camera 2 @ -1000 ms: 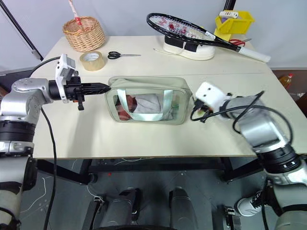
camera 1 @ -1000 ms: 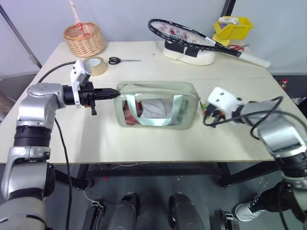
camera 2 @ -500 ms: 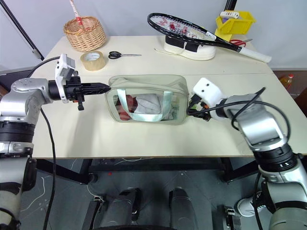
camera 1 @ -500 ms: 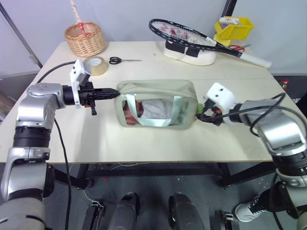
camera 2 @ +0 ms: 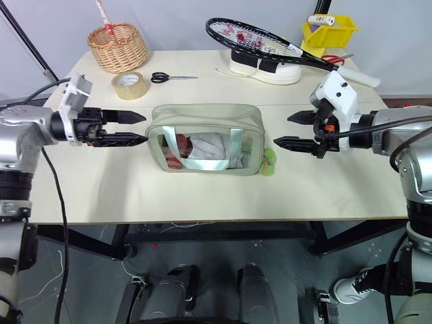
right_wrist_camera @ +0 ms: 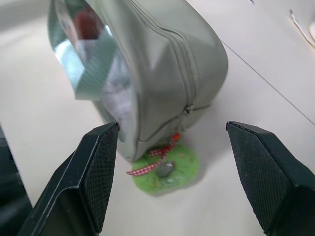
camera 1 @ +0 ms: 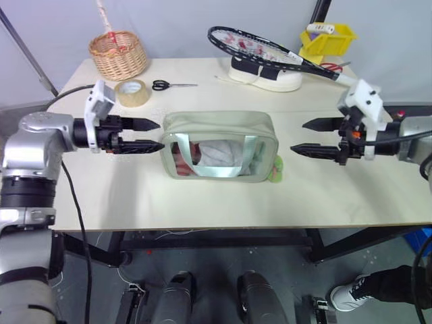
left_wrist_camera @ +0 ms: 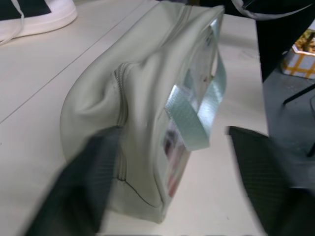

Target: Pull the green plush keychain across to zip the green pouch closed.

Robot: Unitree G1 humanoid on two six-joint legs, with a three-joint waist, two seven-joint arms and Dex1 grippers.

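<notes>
The green pouch (camera 1: 219, 145) stands upright at the middle of the table (camera 1: 202, 202), clear window and two pale straps facing me. Its zipper (right_wrist_camera: 179, 54) runs along the top and down to the right end. The green plush keychain (camera 1: 275, 172) lies flat on the table against that end, tied on with a red-checked ribbon (right_wrist_camera: 147, 164). My left gripper (camera 1: 160, 134) is open, level with the pouch's left end and just clear of it. My right gripper (camera 1: 298, 136) is open, off the pouch's right end and above the keychain, holding nothing.
At the back of the table are a wicker basket (camera 1: 119, 54), a tan tape roll (camera 1: 135, 92), scissors (camera 1: 169, 85), a racket (camera 1: 270, 48) resting on a white shoe (camera 1: 266, 75), and a yellow bin (camera 1: 327, 39).
Both grippers opened. The right one let go of the keychain, rose and drew back to the right; the keychain now lies on the table. The left one backed slightly off the pouch's left end.
</notes>
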